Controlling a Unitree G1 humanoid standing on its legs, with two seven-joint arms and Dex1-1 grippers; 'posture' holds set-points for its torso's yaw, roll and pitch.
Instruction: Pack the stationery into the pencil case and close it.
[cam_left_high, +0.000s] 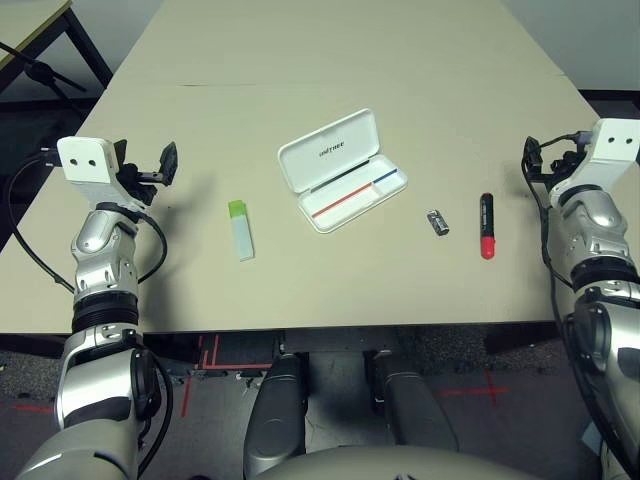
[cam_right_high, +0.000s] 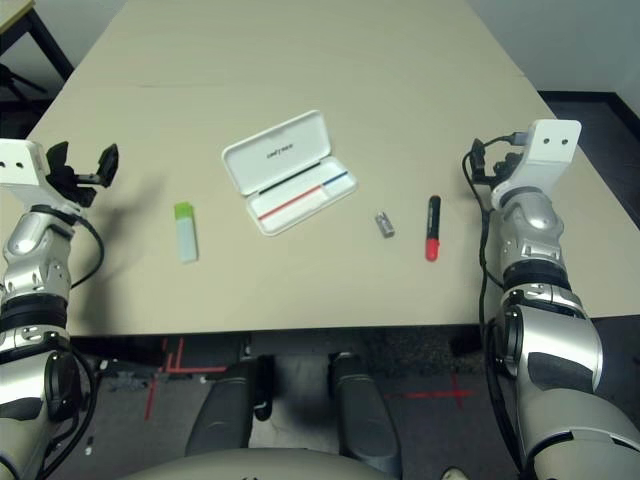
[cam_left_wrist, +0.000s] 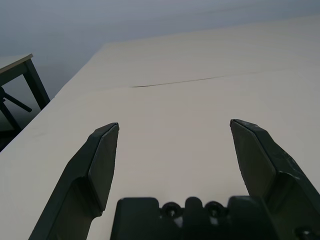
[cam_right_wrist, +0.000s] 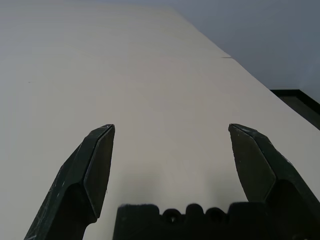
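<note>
Overhead: beige table, dark floor beyond; left fingers and right fingers spread wide, empty.

Small grey-silver piece too tiny to ID; lid print on pencil case unreadable.

Glossy white plastic pencil case, matt table

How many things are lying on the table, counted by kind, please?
Pencil case, open: 1
Black marker with red cap: 1
White stick with green end: 1
Small grey-and-silver piece: 1
Total: 4
</note>
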